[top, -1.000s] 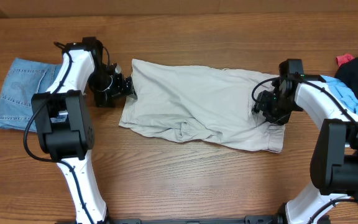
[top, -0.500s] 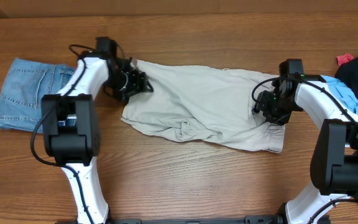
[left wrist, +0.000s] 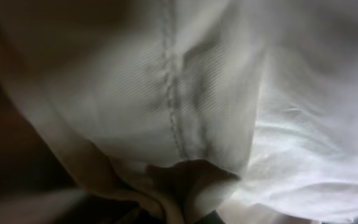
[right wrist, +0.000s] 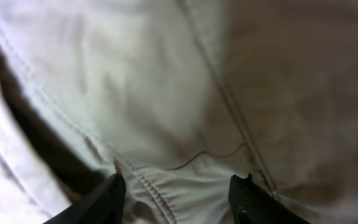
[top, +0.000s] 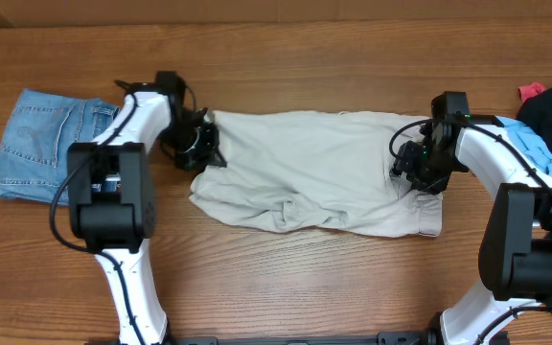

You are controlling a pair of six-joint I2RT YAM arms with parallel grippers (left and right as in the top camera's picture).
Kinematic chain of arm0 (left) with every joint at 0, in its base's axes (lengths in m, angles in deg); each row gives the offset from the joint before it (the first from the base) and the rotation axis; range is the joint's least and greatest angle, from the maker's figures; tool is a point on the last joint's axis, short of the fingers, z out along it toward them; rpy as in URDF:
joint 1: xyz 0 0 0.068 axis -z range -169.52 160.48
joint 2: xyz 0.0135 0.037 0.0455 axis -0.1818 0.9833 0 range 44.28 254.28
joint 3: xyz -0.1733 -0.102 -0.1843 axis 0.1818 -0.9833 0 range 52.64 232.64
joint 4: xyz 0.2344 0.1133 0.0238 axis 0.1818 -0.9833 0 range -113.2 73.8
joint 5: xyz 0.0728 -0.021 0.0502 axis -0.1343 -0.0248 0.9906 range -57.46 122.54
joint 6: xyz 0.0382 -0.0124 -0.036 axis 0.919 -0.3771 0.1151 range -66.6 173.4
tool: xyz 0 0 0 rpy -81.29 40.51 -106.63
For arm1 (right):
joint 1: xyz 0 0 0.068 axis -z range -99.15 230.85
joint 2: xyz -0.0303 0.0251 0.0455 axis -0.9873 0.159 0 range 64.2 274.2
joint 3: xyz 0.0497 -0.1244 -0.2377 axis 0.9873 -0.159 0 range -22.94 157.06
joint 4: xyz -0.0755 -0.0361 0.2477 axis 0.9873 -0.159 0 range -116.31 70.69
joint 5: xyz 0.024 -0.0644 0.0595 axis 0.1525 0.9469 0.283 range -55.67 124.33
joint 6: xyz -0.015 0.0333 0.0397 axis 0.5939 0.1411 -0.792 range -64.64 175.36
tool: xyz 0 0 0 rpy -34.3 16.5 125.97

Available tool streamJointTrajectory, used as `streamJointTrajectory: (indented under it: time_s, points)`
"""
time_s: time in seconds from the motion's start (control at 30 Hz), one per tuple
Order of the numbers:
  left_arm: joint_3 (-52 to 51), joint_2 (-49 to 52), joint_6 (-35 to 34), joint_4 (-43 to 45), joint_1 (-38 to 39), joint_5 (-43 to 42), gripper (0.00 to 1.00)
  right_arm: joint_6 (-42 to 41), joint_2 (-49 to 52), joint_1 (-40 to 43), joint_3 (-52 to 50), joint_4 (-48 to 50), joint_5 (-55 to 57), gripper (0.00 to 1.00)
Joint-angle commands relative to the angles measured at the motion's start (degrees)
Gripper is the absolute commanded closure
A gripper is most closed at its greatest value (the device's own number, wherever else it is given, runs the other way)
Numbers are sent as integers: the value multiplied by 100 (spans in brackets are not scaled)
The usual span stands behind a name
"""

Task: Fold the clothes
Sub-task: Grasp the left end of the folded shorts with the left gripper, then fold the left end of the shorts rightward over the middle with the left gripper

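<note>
Past blue denim shorts (top: pixel 41 144) on the wooden counter (top: pixel 286 278), the left claw (top: pixel 203 146) sits at the left edge of the rumpled cream shorts (top: pixel 305 163), closed on the cloth. At their right end the right claw (top: pixel 405 171) sits over a puckered fold of the soft, seam-stitched twill with its dark fingers (right wrist: pixel 112 193) half open.
</note>
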Motion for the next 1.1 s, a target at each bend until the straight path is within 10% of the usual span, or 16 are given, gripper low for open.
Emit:
streamJointTrajectory:
  time_s: [0.0,0.33,0.63,0.83,1.0,1.07]
  points:
    - [37,-1067,404,-485,-595,892,96,13,55,129,-264,-251,256,41]
    - [2415,-2295,776,-2492,-1069,2004,96,160,-315,129,-74,-271,-693,38]
    - [2715,-2020,203,-2695,918,2798,94,162,-315,129,-76,-273,-691,37]
    - [2715,-1248,-350,-2505,2111,3517,74,162,-315,127,-76,-293,-693,37]
    - [2715,-457,-643,-2367,2487,3309,78,293,-315,125,-76,-378,-691,37]
    - [2715,-240,-649,-2227,2562,3047,51,295,-315,125,-76,-385,-691,37]
